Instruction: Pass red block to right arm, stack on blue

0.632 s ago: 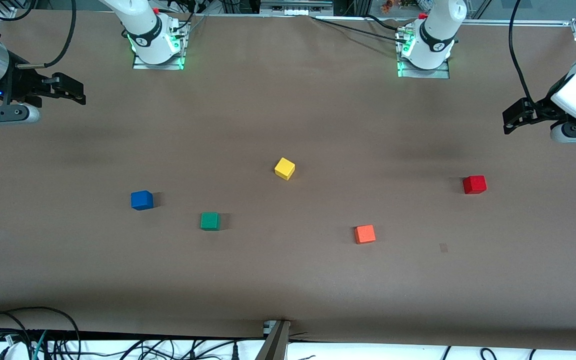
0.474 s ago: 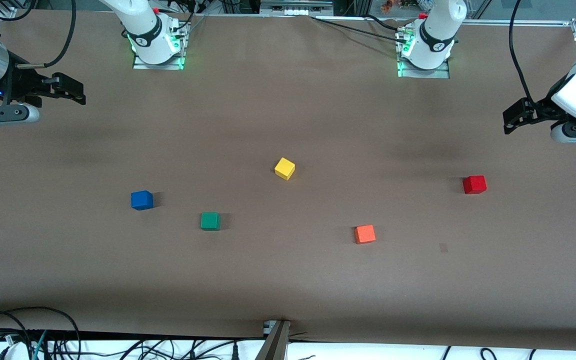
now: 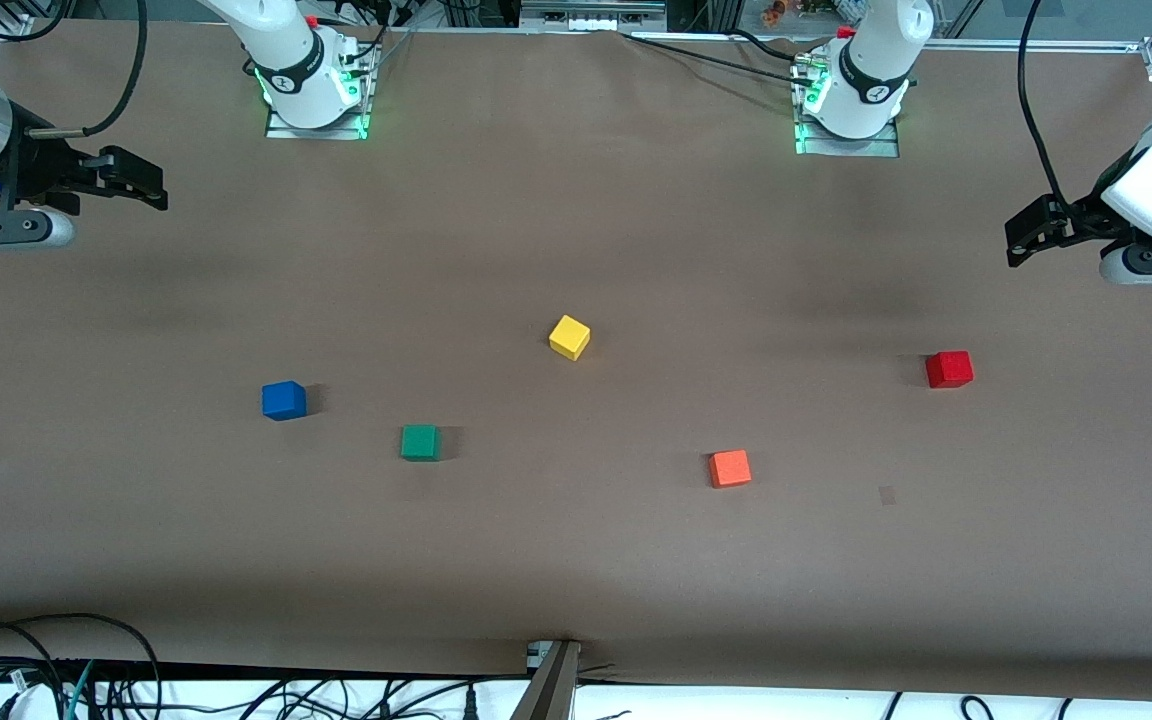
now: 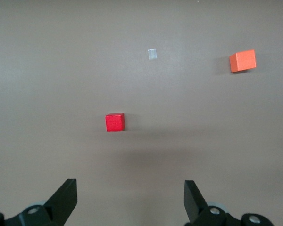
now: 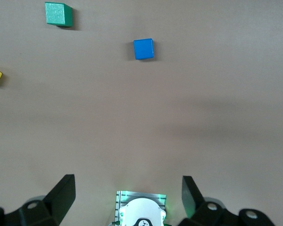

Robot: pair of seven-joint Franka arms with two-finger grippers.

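The red block (image 3: 949,369) lies on the brown table toward the left arm's end; it also shows in the left wrist view (image 4: 115,122). The blue cube (image 3: 283,400) lies toward the right arm's end and shows in the right wrist view (image 5: 143,49). My left gripper (image 3: 1016,240) hangs open and empty in the air at the left arm's end of the table, its fingertips (image 4: 66,193) wide apart. My right gripper (image 3: 151,190) hangs open and empty in the air at the right arm's end of the table.
A yellow cube (image 3: 569,337) lies mid-table. A green cube (image 3: 420,442) lies beside the blue one, nearer the front camera. An orange cube (image 3: 729,468) lies nearer the front camera than the red block. The arm bases (image 3: 311,90) stand along the table's edge farthest from the front camera.
The right gripper has barely moved in the front view. The blocks have not moved.
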